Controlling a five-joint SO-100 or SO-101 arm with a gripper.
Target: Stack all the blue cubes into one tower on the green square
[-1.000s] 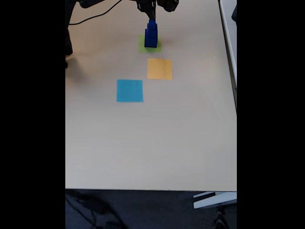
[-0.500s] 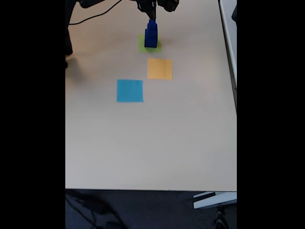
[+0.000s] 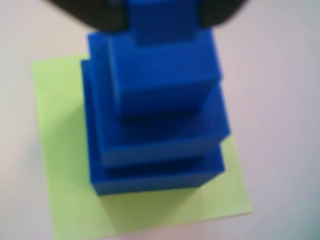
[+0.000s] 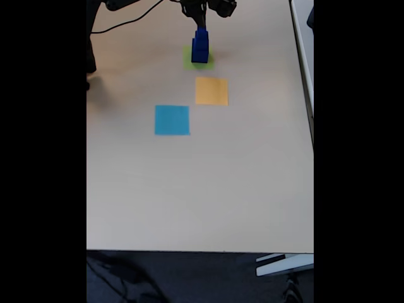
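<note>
Already the four blue cubes point(image 3: 160, 120) stand largest-to-smallest on the green square point(image 3: 65, 190), near the tabletop's point(image 4: 208, 189) far edge. Dark tool point(image 3: 162, 12) fingers flank the small top cube point(image 3: 160, 22); whether they grip it, I cannot tell.

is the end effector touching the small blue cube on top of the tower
Touching, it seems. In the wrist view the end effector has its dark fingers flush against both sides of the small blue cube, with no gap visible, though the picture is blurred.
</note>
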